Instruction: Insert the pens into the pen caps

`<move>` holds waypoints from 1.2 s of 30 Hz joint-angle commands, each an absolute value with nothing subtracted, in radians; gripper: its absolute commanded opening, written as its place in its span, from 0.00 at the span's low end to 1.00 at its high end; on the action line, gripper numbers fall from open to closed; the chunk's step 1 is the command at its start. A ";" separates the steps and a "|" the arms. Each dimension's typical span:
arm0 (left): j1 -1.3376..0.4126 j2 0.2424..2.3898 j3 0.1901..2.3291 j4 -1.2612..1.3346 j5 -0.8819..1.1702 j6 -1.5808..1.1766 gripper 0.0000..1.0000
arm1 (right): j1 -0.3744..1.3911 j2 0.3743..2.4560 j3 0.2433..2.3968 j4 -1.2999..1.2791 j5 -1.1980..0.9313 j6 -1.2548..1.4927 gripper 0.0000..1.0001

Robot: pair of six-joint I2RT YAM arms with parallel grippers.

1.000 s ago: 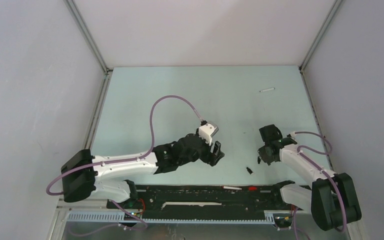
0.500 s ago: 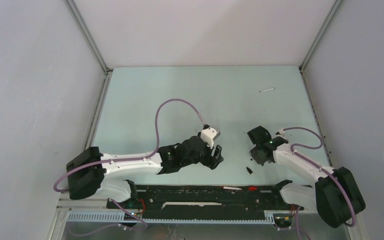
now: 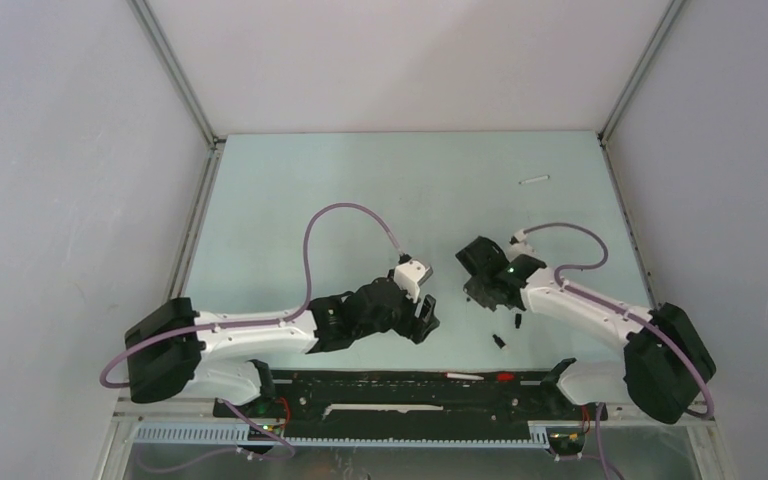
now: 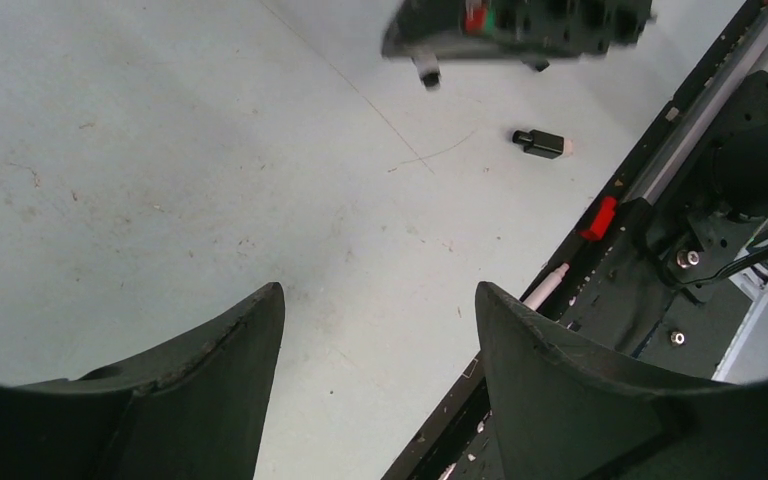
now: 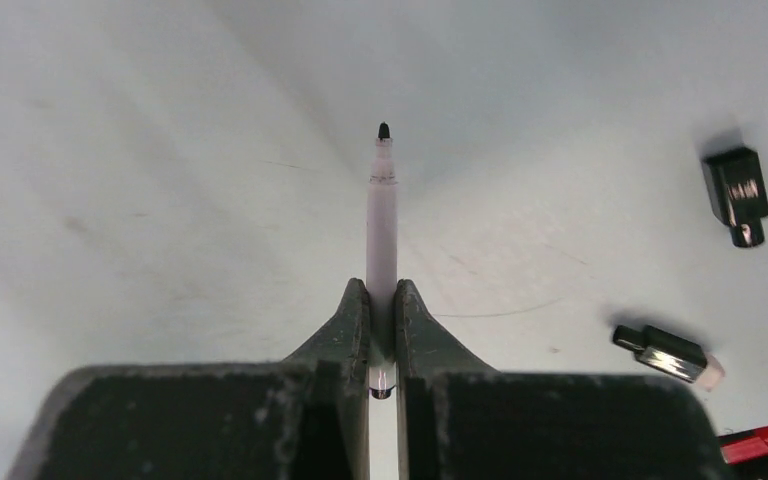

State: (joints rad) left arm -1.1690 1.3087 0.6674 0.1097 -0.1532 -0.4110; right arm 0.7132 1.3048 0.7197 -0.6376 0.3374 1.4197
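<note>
My right gripper (image 5: 381, 290) is shut on a white pen (image 5: 381, 230). The pen's dark nib points away from the wrist, above the table. In the top view the right gripper (image 3: 478, 280) hangs right of table centre. Two black pen caps lie loose on the table, one (image 5: 737, 190) and another (image 5: 665, 350), near the front edge (image 3: 515, 321) (image 3: 499, 341). My left gripper (image 4: 380, 295) is open and empty, low over the table, left of the caps (image 3: 423, 318). One cap (image 4: 540, 143) lies ahead of it. Another white pen (image 3: 533, 180) lies far right.
A black rail (image 3: 400, 385) runs along the near edge. A white pen (image 3: 463, 376) and a small red piece (image 3: 503, 377) lie on it; both also show in the left wrist view, pen (image 4: 545, 285) and red piece (image 4: 600, 215). White walls enclose the table.
My right gripper has moved left and away from the near edge with the pen in it. My left gripper has drawn back a little toward the near edge.
</note>
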 commanded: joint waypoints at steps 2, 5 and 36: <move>-1.167 1.282 0.669 0.151 -0.144 -0.415 0.73 | 0.692 1.181 0.881 -0.770 0.526 1.273 0.00; -1.177 1.318 0.712 0.159 -0.127 -0.420 0.73 | 0.650 1.088 0.912 -0.818 0.553 1.195 0.00; -1.346 2.048 1.528 -0.343 -0.283 -0.753 0.68 | 0.436 0.573 0.924 -1.118 0.648 1.002 0.00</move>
State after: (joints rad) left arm -1.3331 1.9984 1.4284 -0.2897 -0.2462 -0.7330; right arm 0.4442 0.5888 0.8936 -1.0992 0.6178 1.0229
